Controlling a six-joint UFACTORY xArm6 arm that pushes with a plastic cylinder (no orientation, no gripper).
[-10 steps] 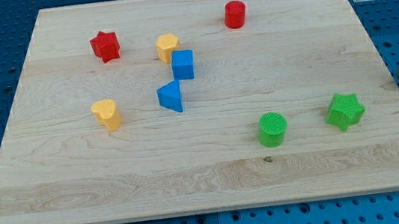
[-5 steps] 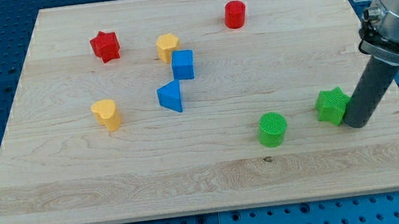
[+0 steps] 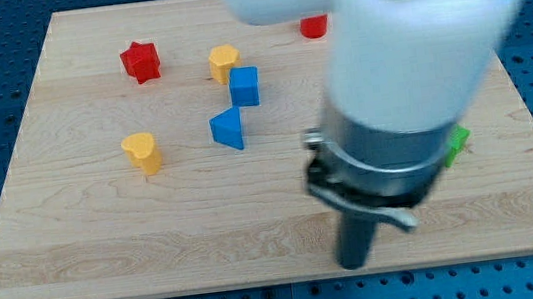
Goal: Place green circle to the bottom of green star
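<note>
In the camera view, the only one there is, the arm's white and grey body fills the middle and right of the board [image 3: 46,245], and its dark rod comes down to my tip [image 3: 356,263] near the board's bottom edge. The arm has no jaws to open or close; the rod is bare and touches no block that can be seen. The green circle cannot be seen at all — it is presumably hidden behind the arm's body, above my tip, but that is a guess. Only a sliver of the green star [image 3: 459,141] shows, up and to the view's right of my tip, peeking out beside the grey collar. Well off to the view's left and above my tip stand the blue triangle [image 3: 228,129], the blue cube [image 3: 244,86], the yellow heart [image 3: 143,151], a second yellow block [image 3: 223,63] and the red star [image 3: 140,61]; the red cylinder [image 3: 312,27] is half covered at the view's top. The main risk is pushing blind: with the circle masked, the rod could meet it off-centre and send it sideways, or knock the star so the target spot shifts. A stroke begun this low could also drive the circle upward — away from the place below the star.
</note>
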